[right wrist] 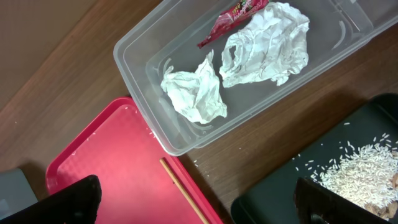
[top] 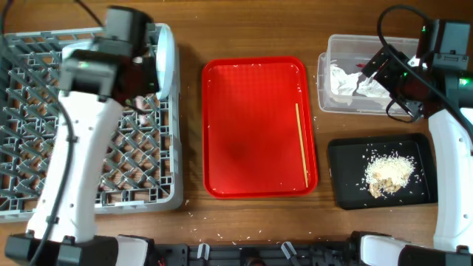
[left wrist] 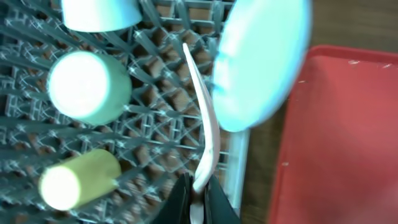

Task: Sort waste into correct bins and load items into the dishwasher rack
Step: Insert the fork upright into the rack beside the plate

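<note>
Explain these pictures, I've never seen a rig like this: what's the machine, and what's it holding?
Two robot arms work at a table. One picture looks down from above; the other two come from cameras on each wrist. On the table: a rack, a red tray with a chopstick, a clear tub holding napkins and a wrapper, and a black tray of rice. The left end effector is shut on a fork over the rack, which holds a plate, bowl and cup. The right end effector is open, empty.

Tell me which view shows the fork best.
Left wrist: the fork shows clearly, pinched at one end by the left tool above the rack. Overhead hides it under the left arm; right wrist misses it.
</note>
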`<state>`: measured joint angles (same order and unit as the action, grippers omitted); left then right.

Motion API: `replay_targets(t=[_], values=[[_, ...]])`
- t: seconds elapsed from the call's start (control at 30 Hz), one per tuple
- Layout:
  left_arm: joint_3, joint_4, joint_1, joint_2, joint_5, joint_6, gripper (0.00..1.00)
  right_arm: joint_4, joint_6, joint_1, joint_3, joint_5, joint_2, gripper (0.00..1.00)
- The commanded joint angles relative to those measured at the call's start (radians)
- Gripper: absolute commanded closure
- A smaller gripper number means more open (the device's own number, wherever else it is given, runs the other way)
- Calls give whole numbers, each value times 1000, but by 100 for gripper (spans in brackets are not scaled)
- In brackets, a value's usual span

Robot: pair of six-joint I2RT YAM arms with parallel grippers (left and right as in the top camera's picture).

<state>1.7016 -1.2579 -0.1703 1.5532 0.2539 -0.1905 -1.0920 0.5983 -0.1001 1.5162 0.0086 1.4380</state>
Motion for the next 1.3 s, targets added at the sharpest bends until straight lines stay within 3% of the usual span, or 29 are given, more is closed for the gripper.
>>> replay_targets(t=[0.0, 0.2, 0.47, 0.57, 0.6, 0.63, 0.73, 0.83, 1.0, 1.1, 1.2, 1.27], values=[[-2, 41, 113, 3, -193, 275, 96, 3, 7, -1, 13, 16, 5, 0], [-2, 153, 263, 120, -422, 453, 96, 3, 6, -1, 13, 16, 5, 0], [-2, 287, 286, 374, -429, 448, 96, 3, 6, -1, 13, 16, 5, 0], [-2, 317, 287, 415, -429, 445, 68, 3, 7, -1, 13, 16, 5, 0], [-2, 321, 287, 415, -429, 445, 41, 3, 7, -1, 13, 16, 5, 0], [-2, 327, 287, 414, -429, 445, 0, 3, 6, -1, 13, 16, 5, 0], [-2, 330, 287, 411, -429, 423, 0, 3, 7, -1, 13, 16, 5, 0], [-2, 326, 286, 356, -429, 286, 0, 3, 6, -1, 13, 16, 5, 0], [-2, 326, 286, 141, -455, 148, 0, 3, 7, -1, 13, 16, 5, 0], [-2, 256, 286, 0, -689, 11, 0, 3, 6, -1, 13, 16, 5, 0], [-2, 225, 270, -81, -915, -1, 0, 3, 6, -1, 13, 16, 5, 0], [-2, 215, 213, -98, -976, -12, 4, 3, 6, -1, 13, 16, 5, 0]])
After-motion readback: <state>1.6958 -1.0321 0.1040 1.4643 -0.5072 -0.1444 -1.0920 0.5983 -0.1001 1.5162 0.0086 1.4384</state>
